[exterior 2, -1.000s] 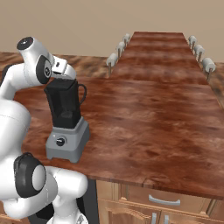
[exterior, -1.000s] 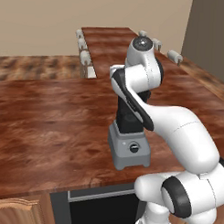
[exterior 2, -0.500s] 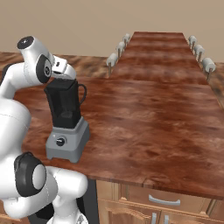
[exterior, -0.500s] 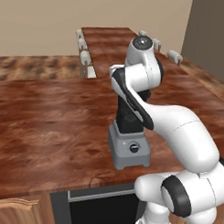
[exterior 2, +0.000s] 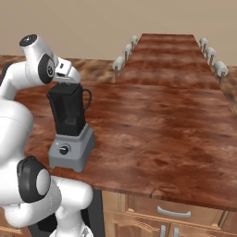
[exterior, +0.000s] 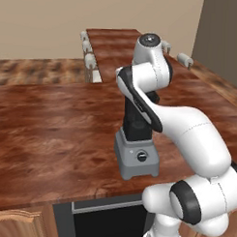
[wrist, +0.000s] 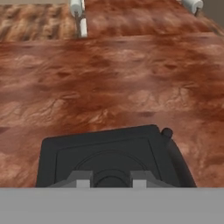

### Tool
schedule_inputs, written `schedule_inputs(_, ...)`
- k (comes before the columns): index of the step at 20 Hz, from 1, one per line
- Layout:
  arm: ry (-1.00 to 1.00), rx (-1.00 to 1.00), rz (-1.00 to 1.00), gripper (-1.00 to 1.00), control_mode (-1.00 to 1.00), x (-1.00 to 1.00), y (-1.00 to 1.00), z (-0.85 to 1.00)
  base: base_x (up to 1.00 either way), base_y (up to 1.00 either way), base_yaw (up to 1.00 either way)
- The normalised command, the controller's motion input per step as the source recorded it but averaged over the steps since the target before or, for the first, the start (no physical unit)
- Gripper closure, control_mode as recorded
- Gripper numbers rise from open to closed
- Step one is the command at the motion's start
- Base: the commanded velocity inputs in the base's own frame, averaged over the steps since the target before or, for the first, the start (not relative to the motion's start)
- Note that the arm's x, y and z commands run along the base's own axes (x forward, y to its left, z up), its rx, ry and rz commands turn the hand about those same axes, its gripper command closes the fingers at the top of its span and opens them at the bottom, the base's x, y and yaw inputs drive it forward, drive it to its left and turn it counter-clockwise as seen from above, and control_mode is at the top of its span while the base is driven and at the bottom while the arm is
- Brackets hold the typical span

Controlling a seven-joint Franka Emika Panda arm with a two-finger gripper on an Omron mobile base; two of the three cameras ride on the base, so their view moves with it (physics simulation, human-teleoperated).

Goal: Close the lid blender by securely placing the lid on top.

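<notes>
Here the blender (exterior 2: 69,134) stood at the worktop's (exterior 2: 162,125) near left edge; the lid (wrist: 107,155) lay square on its jar, looking light, stiff and smooth, best pinched at its raised middle; the pincer (wrist: 109,180) hovered just above, its opening impossible to tell.

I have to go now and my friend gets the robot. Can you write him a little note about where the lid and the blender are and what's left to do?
Gripper: right above the blender jar's mouth; open or shut can't be told from these views.
Lid: black square plate lying flat over the jar top, as the hand view shows, just below the fingertips.
Blender: upright near the front edge of the wooden counter, knob facing the robot.
Done: lid looks to be on the jar.
Left: check it sits square and snug, press if needed, then lift the arm away.
</notes>
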Motion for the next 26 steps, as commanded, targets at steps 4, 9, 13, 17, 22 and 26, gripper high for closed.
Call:
schedule_inputs(4, 0.02, 0.00, 0.00, 1.00, -1.00, -0.10, 0.00, -0.09, 0.00, 0.00, 0.00)
schedule_inputs(9, 0.01, 0.00, 0.00, -1.00, -1.00, -0.03, 0.00, -0.15, 0.00, 0.00, 0.00)
schedule_inputs(13, 0.00, 0.00, 0.00, -1.00, -1.00, -0.01, -0.06, -0.10, 0.00, 0.00, 0.00)
schedule_inputs(17, 0.00, 0.00, 0.00, -1.00, -1.00, -0.12, -0.23, -0.01, 0.00, 0.00, 0.00)
schedule_inputs(22, -0.02, 0.00, 0.00, -1.00, -1.00, -0.22, -0.19, 0.12, 0.00, 0.00, 0.00)
schedule_inputs(26, -0.11, 0.00, 0.00, -1.00, -1.00, -0.50, -0.03, 0.36, 0.00, 0.00, 0.00)
